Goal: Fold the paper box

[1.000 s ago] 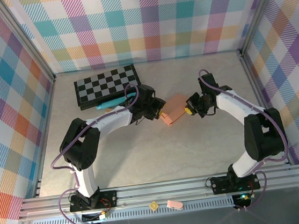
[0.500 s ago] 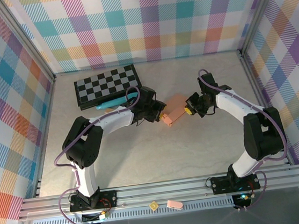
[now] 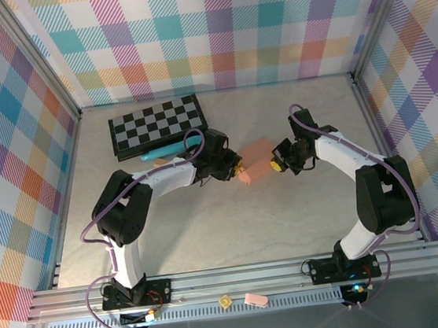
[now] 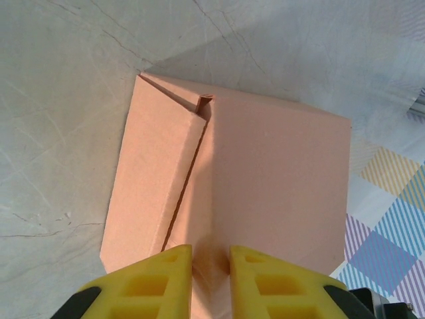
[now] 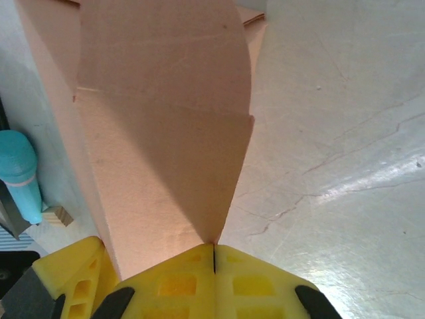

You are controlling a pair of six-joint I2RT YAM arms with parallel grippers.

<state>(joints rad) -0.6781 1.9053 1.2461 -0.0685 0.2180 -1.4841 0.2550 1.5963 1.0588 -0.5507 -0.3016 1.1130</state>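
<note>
Walls (image 3: pixel 212 30) on three sides in pastel plaid: teal, orange, purple, yellow. Metal posts in the corners. Counter (image 3: pixel 210 228) is pale grey stone-look, mottled, with fine dark veins and a soft sheen in the right wrist view. A ribbed aluminium rail (image 3: pixel 240 276) runs along the near edge. Chequered board (image 3: pixel 157 125), black and grey, lies flat at the back left, close to the rear wall and slightly skewed. Teal object (image 3: pixel 171 147) just in front of the board's near edge, partly under the left arm. Small tan block (image 5: pixel 56 215) beside it, seen from the right wrist. Paper box (image 3: pixel 256 160), salmon-orange and plain, sits to the right of the board and nearer the arms, about mid-counter, well apart from the board. Its base is on the counter, one long side panel is folded inward, and a broad flap stands up. Left hand (image 3: pixel 239 166) is at the box end nearest the board. Its yellow fingers (image 4: pixel 166 279) stand narrowly apart with the box's edge between them, pinching it. Right hand (image 3: pixel 276 161) is at the box end farthest from the board, fingers pressed together on the lower corner of the raised flap. Two small bits, one yellow (image 3: pixel 226 299) and one pink (image 3: pixel 255 298), lie on the grooved strip in front of the rail, far from the board.
</note>
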